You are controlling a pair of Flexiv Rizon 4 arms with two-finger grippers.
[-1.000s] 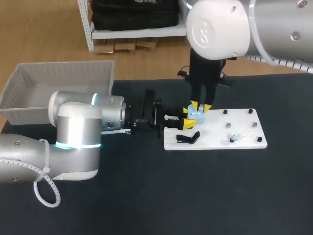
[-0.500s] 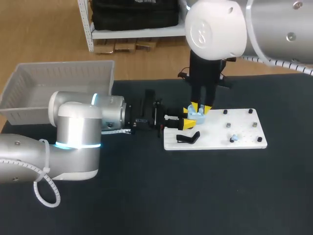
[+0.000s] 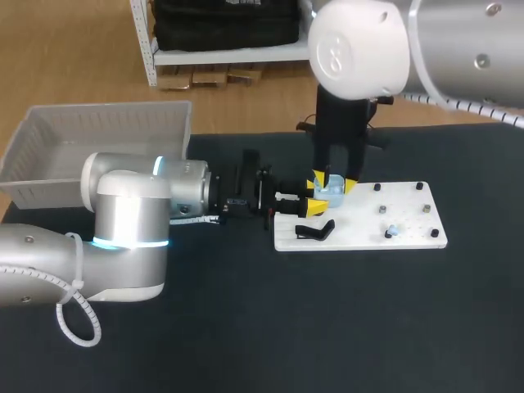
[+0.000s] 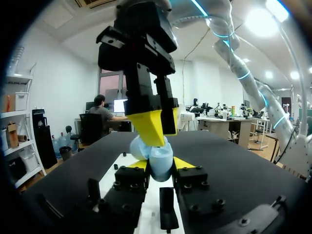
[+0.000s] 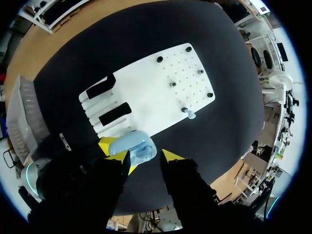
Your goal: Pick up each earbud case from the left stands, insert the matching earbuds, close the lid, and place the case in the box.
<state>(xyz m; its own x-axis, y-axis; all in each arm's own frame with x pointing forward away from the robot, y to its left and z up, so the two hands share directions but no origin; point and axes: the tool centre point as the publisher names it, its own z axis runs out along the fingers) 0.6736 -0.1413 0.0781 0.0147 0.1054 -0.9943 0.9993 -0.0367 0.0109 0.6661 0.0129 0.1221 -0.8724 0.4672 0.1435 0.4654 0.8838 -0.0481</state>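
My left fingers (image 4: 160, 165) lie low and level over the dark, matt bench (image 3: 246, 327), clamped from both sides on the earbud case (image 4: 156, 157). The case is a small, rounded, glossy pale-blue shell, held above the far left part of the white board (image 3: 413, 214). My right fingers (image 5: 146, 158) hang over it from above, standing apart and straddling its top; one tip is clear of it, so they grip nothing.

I judge the work to be in its middle. This case is off its stand and in hand. One small blue earbud (image 3: 393, 232) sits on a peg of the board, so at least that one is left to insert. Whether the lid is open I cannot tell.

The board is flat, hard and smooth, studded with dark pegs, with a black angled stand (image 3: 315, 232) at its near left. Beyond, the box (image 3: 49, 131) is pale grey plastic with ribbed walls; no case shows inside it.
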